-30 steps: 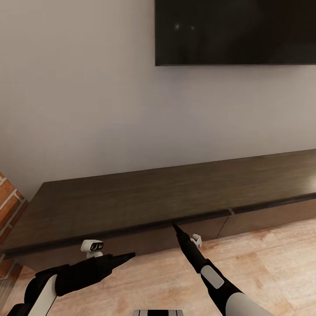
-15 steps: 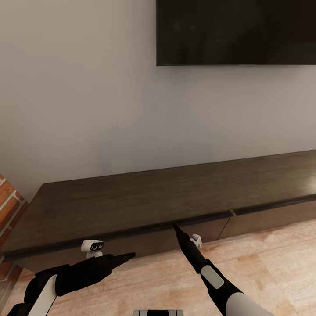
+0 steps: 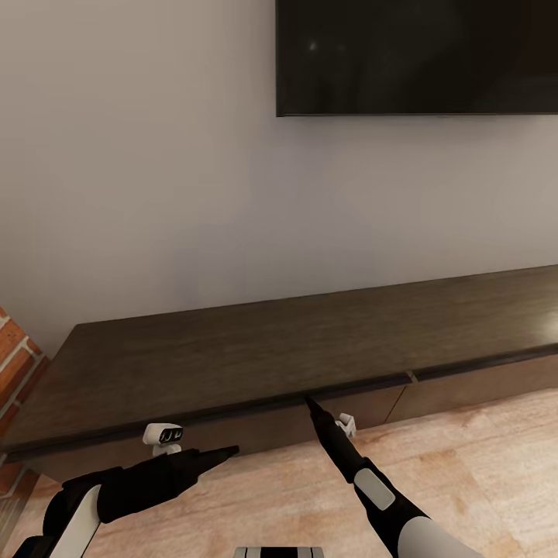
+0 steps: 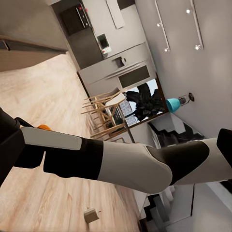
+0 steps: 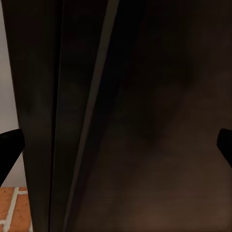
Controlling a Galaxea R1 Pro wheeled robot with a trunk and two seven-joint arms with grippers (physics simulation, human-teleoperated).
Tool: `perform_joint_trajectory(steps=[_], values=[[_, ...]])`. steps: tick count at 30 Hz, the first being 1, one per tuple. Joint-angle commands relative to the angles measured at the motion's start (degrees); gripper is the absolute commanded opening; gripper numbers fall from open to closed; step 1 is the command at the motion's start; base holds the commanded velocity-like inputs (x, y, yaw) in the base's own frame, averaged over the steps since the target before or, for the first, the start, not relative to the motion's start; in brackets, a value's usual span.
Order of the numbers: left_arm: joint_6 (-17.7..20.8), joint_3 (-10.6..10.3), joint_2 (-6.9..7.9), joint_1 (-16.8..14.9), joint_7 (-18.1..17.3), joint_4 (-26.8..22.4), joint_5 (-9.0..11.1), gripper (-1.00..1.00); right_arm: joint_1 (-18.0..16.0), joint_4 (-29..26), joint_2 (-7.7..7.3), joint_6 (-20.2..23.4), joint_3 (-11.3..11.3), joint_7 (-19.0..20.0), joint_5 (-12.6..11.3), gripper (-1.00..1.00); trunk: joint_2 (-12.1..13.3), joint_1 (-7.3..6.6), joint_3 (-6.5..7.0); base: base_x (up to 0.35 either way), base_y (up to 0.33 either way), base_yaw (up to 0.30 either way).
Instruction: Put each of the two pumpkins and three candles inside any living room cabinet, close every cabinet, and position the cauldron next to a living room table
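Note:
The long dark-brown cabinet [image 3: 256, 356] runs along the wall under the black TV, and its front panels look flush. My right gripper [image 3: 310, 403] has its tip at the cabinet front just under the top edge. In the right wrist view the dark panel [image 5: 145, 145] is very close, with the fingertips [image 5: 9, 150] spread wide and nothing between them. My left gripper [image 3: 227, 450] hovers low beside the cabinet front, open, one fingertip [image 4: 225, 140] showing. An orange pumpkin [image 4: 43, 127] peeks from behind my right arm [image 4: 111, 162] on the floor. A small beige candle [image 4: 90, 215] lies further off.
A red-brick fireplace edge [image 3: 15, 360] stands at the cabinet's left end. Light wood floor [image 3: 480, 457] stretches in front. In the left wrist view wooden dining chairs [image 4: 104, 113], grey kitchen units [image 4: 116, 72] and stairs [image 4: 159, 212] lie far behind me.
The head view shifted slightly at first, then settled. Both arms and the cabinet look the same as before.

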Motion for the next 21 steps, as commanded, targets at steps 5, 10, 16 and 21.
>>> perform_joint_trajectory(steps=[5, 10, 16, 21], values=[[0.3, -0.1, 0.01, 0.0, 0.0, 0.0, 0.3, 1.0, 0.0, 0.0, -0.02, 0.2, 0.3, 0.1, -0.6, 1.0, 0.0, -0.01, -0.04, 0.021, 0.0, 0.0], [0.3, -0.1, 0.01, 0.0, 0.0, 0.0, 0.3, 1.0, 0.0, 0.0, -0.02, 0.2, 0.3, 0.1, -0.6, 1.0, 0.0, -0.01, -0.04, 0.002, 0.0, 0.0], [0.3, -0.1, 0.0, 0.0, 0.0, 0.0, 0.3, 1.0, 0.0, 0.0, 0.19, 0.2, 0.3, 0.1, -0.6, 1.0, 0.0, -0.01, -0.04, 0.0, 0.0, 0.0], [0.3, -0.1, -0.04, 0.0, 0.0, 0.0, 0.3, 1.0, 0.0, 0.0, 0.23, 0.2, 0.3, 0.1, -0.6, 1.0, 0.0, -0.01, -0.04, 0.0, 0.0, 0.0]])
